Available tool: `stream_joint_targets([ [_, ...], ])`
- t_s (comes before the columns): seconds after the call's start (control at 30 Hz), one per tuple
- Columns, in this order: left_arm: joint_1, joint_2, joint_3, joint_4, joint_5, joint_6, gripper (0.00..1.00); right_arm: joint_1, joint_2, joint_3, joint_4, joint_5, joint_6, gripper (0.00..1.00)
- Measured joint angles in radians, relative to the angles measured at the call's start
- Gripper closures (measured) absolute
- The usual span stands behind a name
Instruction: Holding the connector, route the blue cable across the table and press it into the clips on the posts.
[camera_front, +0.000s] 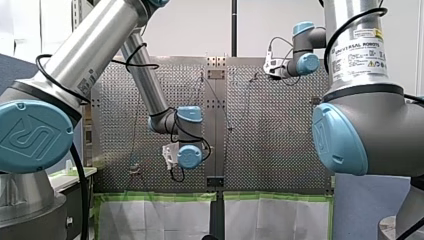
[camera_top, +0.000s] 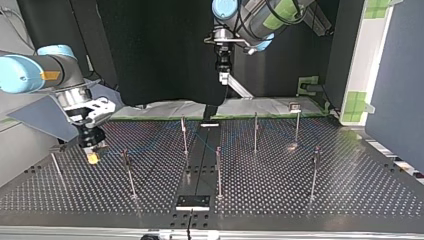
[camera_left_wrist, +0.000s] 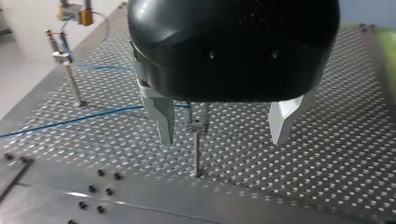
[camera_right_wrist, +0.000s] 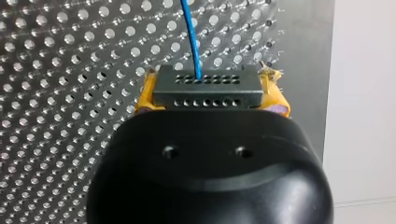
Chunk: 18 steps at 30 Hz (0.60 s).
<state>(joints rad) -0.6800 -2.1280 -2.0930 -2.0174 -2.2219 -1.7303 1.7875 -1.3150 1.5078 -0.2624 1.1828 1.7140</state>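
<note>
Right, nearest to you in the left wrist view, the left gripper (camera_left_wrist: 223, 128) hangs open over the perforated table (camera_left_wrist: 327, 154), its metal fingers (camera_left_wrist: 161, 116) spread wide w/ nothing btwn them. Just below, btwn those fingers, stands the near post (camera_left_wrist: 196, 149); take that as your ref point. The blue cable (camera_left_wrist: 70, 120) passes just behind the near post and runs off to one side. You can't tell whether it sits in that post's clip. Further back from the near post, the cable meets the top of a second post (camera_left_wrist: 70, 79). Farthest from the near post, the right gripper (camera_left_wrist: 74, 13) sits low over the table. The right wrist view shows it clamped on the dark connector (camera_right_wrist: 205, 88), yellow pads (camera_right_wrist: 276, 100) at both ends, w/ the cable leaving the connector's face.
</note>
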Motion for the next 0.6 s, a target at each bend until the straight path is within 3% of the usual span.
stream_joint_targets([
  [0.17,-0.002,0.0,0.0,-0.023,0.005,0.028,0.0,0.002,0.001,0.001,0.001,0.0,-0.002,1.0],
  [0.6,-0.003,0.0,0.0,-0.016,0.003,0.029,0.0,0.003,0.004,0.004,-0.002,0.003,-0.012,1.0],
])
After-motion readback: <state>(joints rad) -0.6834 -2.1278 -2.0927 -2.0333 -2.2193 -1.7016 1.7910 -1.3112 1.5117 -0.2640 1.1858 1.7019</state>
